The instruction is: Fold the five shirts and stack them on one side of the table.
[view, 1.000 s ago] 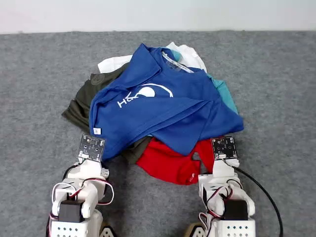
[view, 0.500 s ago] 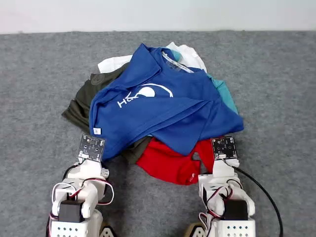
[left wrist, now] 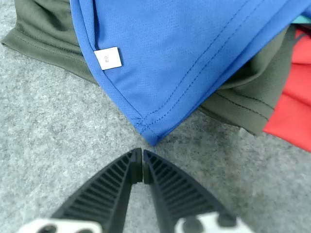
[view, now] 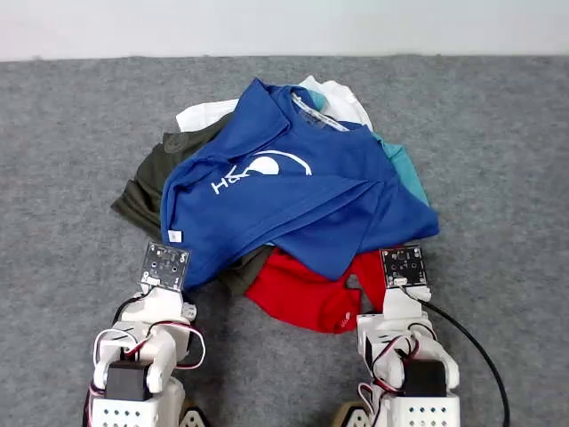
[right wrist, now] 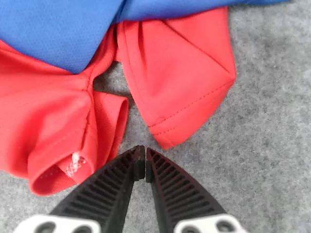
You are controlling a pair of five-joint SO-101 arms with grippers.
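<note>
A heap of shirts lies mid-table: a blue shirt (view: 293,191) on top, over an olive shirt (view: 156,178), a red shirt (view: 307,294), a white shirt (view: 333,98) and a teal shirt (view: 404,169). My left gripper (left wrist: 142,165) is shut and holds nothing, just short of the blue shirt's (left wrist: 184,58) hem corner, with the olive shirt (left wrist: 238,107) beside it. My right gripper (right wrist: 145,162) is shut and bare, just before the red shirt's (right wrist: 180,82) sleeve. Both arms sit at the near edge, the left arm (view: 160,294) and the right arm (view: 404,285).
Grey felt table (view: 71,133) spreads wide to both sides of the heap. A pale wall (view: 284,27) runs along the far edge. A black cable (view: 471,342) trails from the right arm's wrist.
</note>
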